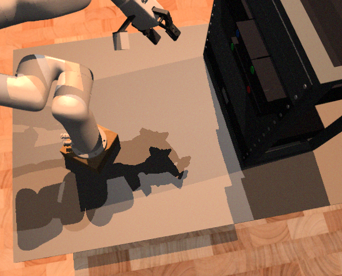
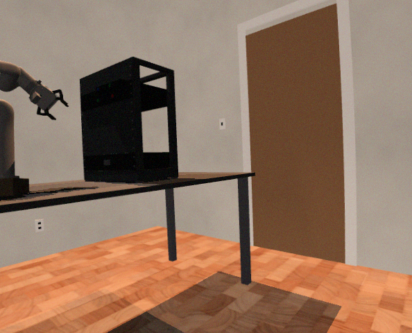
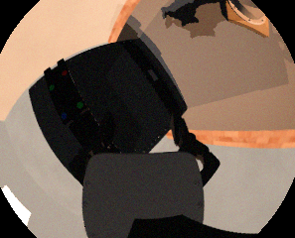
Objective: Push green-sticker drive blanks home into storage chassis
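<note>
The black rack stands at the right of the table. Near the top of its front, four blanks carry stickers: a blue one, a green one, another green one and a red one. In the exterior view they show as faint dots, among them the green sticker and the red sticker. The wrist view shows a green sticker. My gripper is open and empty. It hangs in the air to the left of the rack's front, at about sticker height, well apart from it.
The arm's base stands on the table, left of the rack. The table's edges are near the rack on its right and front sides. A door is behind.
</note>
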You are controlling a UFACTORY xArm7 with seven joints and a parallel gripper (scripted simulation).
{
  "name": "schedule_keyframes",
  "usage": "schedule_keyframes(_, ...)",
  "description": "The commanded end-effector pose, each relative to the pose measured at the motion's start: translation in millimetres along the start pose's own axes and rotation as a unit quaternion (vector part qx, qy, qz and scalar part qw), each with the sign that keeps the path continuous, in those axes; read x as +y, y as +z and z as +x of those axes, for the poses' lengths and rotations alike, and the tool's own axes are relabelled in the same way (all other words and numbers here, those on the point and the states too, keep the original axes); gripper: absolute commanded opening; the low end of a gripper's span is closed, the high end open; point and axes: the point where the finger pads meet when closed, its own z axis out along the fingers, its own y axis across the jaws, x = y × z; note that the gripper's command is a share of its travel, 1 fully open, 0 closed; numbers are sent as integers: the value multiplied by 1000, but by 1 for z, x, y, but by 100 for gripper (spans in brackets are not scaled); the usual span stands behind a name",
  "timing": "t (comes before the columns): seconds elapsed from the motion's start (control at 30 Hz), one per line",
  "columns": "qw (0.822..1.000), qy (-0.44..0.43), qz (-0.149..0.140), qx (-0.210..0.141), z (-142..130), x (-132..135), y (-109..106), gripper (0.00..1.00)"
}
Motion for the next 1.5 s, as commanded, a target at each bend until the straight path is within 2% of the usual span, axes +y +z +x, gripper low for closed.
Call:
schedule_keyframes(0.0,999,33,-10,-26,-7,-1,-5,100)
schedule_keyframes(0.37,988,122,-40,-90,-25,-7,-20,100)
schedule_keyframes(0.43,988,122,-40,-90,-25,-7,-20,100)
schedule_keyframes(0.67,971,187,-64,-135,-37,-14,-33,100)
schedule_keyframes(0.93,940,267,-97,-187,-49,-25,-51,100)
schedule_keyframes(1.0,940,267,-97,-187,-49,-25,-51,100)
schedule_keyframes(1.23,902,340,-130,-232,-57,-38,-69,100)
schedule_keyframes(1.27,902,340,-130,-232,-57,-38,-69,100)
schedule_keyframes(1.4,874,383,-151,-258,-60,-47,-80,100)
schedule_keyframes(1.43,874,383,-151,-258,-60,-47,-80,100)
schedule_keyframes(1.47,867,394,-156,-264,-61,-50,-83,100)
